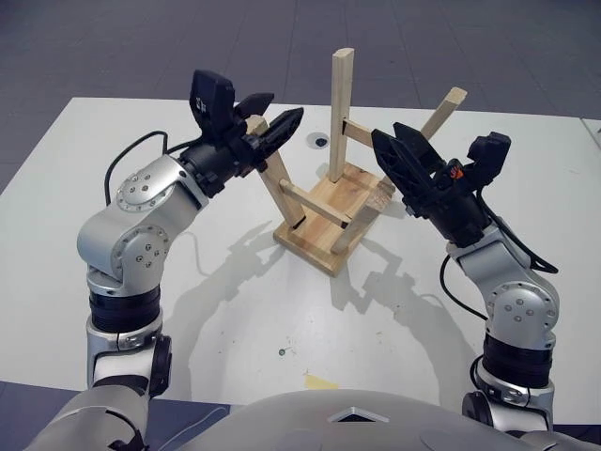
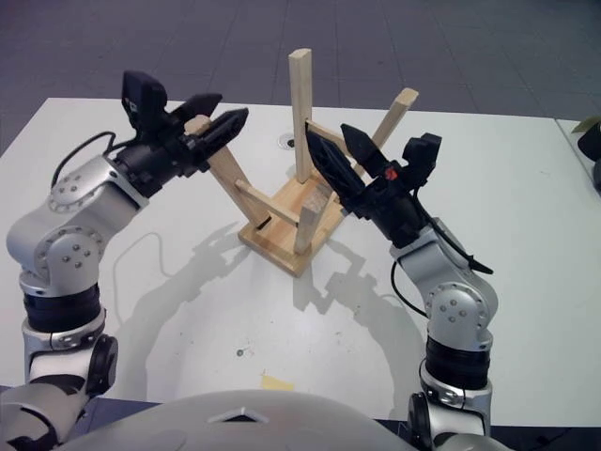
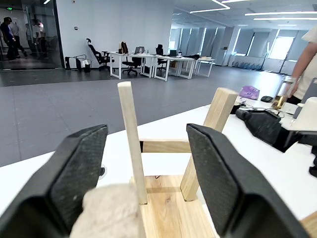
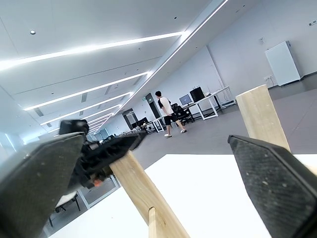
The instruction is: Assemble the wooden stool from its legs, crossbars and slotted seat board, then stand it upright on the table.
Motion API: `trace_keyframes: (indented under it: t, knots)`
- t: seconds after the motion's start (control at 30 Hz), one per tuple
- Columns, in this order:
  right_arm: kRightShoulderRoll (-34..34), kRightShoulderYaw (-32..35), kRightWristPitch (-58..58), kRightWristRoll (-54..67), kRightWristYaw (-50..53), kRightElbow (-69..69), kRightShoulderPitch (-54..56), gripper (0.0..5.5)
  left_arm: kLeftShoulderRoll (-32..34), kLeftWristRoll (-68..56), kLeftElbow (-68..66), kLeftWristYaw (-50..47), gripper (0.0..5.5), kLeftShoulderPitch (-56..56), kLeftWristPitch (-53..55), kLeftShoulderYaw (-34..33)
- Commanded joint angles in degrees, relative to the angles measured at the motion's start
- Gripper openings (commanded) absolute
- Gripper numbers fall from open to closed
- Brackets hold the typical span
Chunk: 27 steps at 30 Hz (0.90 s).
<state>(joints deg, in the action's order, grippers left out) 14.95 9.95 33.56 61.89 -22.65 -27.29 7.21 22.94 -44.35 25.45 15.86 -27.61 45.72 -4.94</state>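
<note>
Stool (image 1: 331,214) stands upside down on the surface (image 1: 122,132). Left tool (image 1: 286,106) and right tool (image 1: 386,132) gape, released, at its upturned legs (image 1: 340,113); probably best to clench evenly before flipping.

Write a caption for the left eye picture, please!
Left end effector and right end effector, both open, flank upside-down stool on table.

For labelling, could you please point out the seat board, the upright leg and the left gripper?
seat board (image 1: 319,249), left eye view, near corner.
upright leg (image 1: 339,113), left eye view, mid shaft.
left gripper (image 1: 286,104), left eye view, between fingertips.
</note>
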Motion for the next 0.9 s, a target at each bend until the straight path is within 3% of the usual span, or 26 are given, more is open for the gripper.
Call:
trace_keyframes:
  t: [0.03, 0.23, 0.33, 0.4, 0.57, 0.9]
  knots:
    - [-0.1, -0.3, -0.2, -1.0, 0.3, 0.8, -0.8, 5.4, -1.0, -5.9, 1.5, -2.2, 3.69, -6.8, 2.6, -4.1]
    - [-0.7, -0.8, -0.6, -1.8, 1.0, 1.1, -0.8, 5.4, -2.4, -5.8, -8.1, -6.3, 4.62, -25.8, -3.2, -9.5]
    - [-0.9, -0.7, -0.8, -1.8, 1.4, 1.3, -0.2, 5.4, -3.6, -6.4, -9.4, -6.1, 5.1, -29.5, -4.5, -9.1]
    - [-1.1, -0.7, -0.9, -1.9, 1.7, 1.2, 0.0, 5.4, -3.7, -4.4, -10.3, -4.5, 5.37, -26.7, -5.0, -6.5]
    - [-1.8, -1.7, -0.9, -3.1, 3.0, 0.7, -1.0, 5.4, -1.6, 6.8, -16.0, 2.1, 5.37, -6.9, -5.3, 6.9]
    - [-2.4, -3.0, -2.1, -5.3, 3.5, 0.8, -2.0, 5.4, -8.0, 1.3, -6.8, -2.0, 5.37, -5.1, -0.2, 4.3]
